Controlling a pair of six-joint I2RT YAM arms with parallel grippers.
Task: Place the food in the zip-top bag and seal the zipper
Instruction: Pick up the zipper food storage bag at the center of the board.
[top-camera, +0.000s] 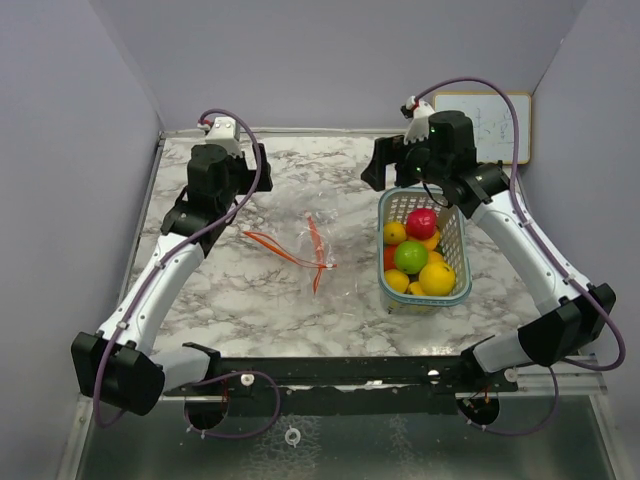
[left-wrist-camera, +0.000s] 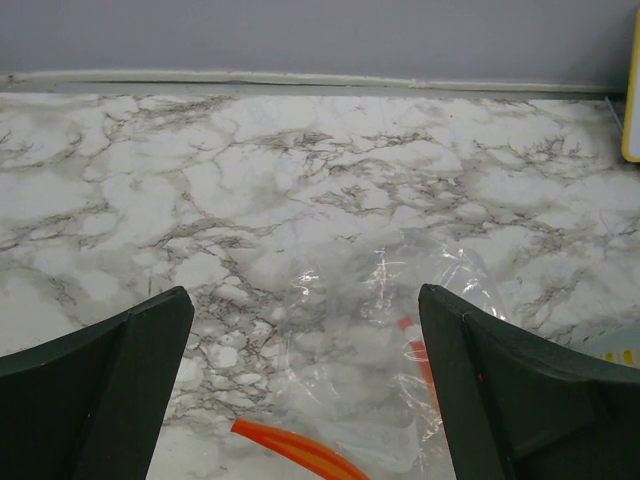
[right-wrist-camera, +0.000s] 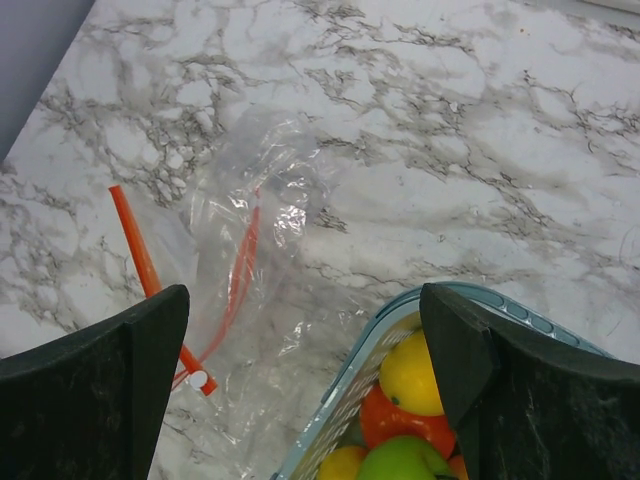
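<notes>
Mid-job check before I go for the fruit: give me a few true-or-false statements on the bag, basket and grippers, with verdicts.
1. All the fruit in view sits in the basket. True.
2. The bag already holds one fruit. False: it lies flat on the table with nothing in it.
3. The left gripper and the right gripper are both open and empty. True.
4. In the top view, the basket stands left of the bag. False: it stands to the right of the bag, on the right arm's side.
</notes>
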